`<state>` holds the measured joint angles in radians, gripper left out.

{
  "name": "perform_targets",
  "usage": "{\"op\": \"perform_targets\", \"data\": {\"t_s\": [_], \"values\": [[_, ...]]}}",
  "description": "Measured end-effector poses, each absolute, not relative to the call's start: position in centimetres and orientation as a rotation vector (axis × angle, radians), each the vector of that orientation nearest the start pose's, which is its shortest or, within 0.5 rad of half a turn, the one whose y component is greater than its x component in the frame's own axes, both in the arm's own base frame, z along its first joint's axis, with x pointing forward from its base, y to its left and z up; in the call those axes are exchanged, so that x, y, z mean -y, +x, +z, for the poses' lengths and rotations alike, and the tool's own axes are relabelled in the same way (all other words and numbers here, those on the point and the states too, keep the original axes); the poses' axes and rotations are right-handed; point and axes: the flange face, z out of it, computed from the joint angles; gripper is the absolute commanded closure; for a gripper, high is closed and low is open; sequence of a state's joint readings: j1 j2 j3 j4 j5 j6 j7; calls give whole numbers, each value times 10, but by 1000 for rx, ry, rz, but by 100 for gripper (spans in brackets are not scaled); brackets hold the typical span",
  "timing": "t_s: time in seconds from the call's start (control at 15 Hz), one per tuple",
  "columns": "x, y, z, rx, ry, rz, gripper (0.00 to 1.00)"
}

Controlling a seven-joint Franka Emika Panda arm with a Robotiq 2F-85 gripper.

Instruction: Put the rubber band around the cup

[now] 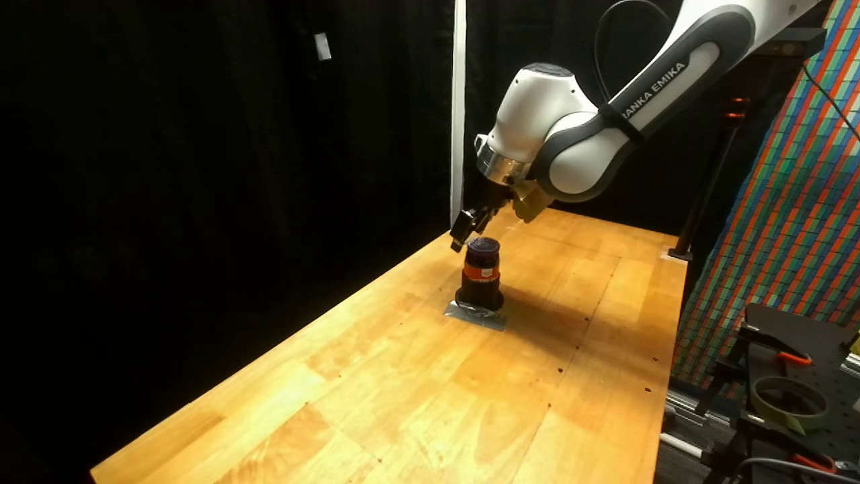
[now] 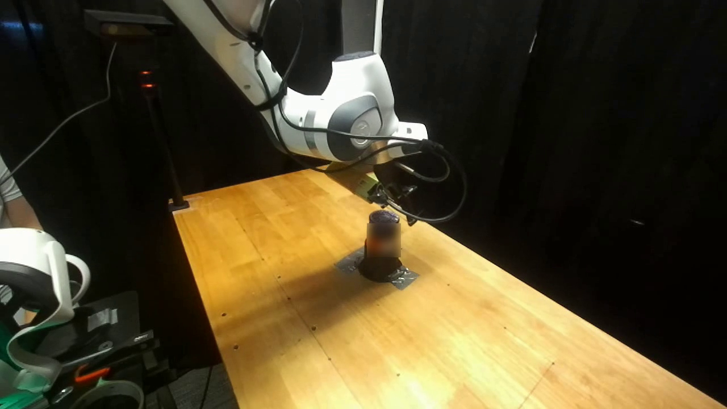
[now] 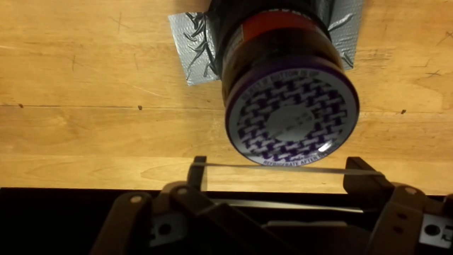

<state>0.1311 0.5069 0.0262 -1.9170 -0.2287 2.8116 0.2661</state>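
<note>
In the wrist view, the gripper (image 3: 277, 173) is seen at the bottom of the frame with its fingers spread apart, the band (image 3: 320, 170) stretched between them. The lidded cup (image 3: 288, 94) is shown above, right of centre; whether it is touched by the band cannot be told. In both exterior views, it is stood upright in a dark base (image 1: 481, 294) taped to the table (image 1: 416, 376) near mid-frame, the gripper seen just beside its top.
</note>
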Motion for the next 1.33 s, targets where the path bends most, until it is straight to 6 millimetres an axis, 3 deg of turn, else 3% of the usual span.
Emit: {"op": "perform_targets", "data": {"t_s": [0.47,0.73,1.33], "values": [[-109,651,252,147,-3101,-581,0],[-107,647,243,121,-3130,-469,0],[-112,647,252,107,-3182,-368,0]]}}
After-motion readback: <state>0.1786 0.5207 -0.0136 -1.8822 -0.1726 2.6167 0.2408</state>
